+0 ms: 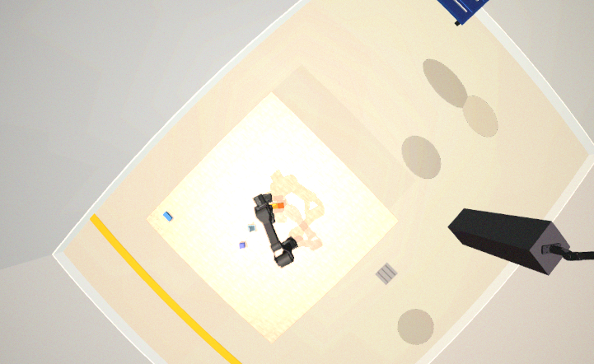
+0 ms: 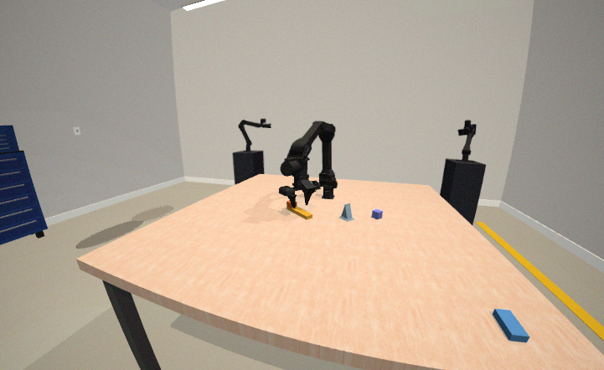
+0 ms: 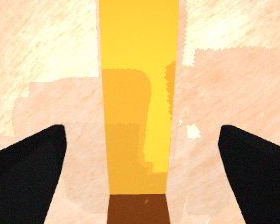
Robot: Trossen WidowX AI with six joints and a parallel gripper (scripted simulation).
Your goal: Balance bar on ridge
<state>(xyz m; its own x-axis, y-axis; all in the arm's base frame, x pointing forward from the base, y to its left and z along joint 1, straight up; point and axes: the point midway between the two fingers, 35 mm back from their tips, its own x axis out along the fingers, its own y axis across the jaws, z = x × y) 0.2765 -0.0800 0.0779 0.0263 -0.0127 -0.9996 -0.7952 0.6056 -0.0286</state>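
Fingers wide, holding nothing, straddling yellow bar's (image 3: 139, 76) orange end; long axis runs straight ahead between them.

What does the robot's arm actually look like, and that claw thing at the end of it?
The arm is matte black all over, built of chunky rounded segments on a slim upright column. No cables, labels or markings show. The gripper is black too, with two tapering fingers that look like dark wedges in the wrist view.
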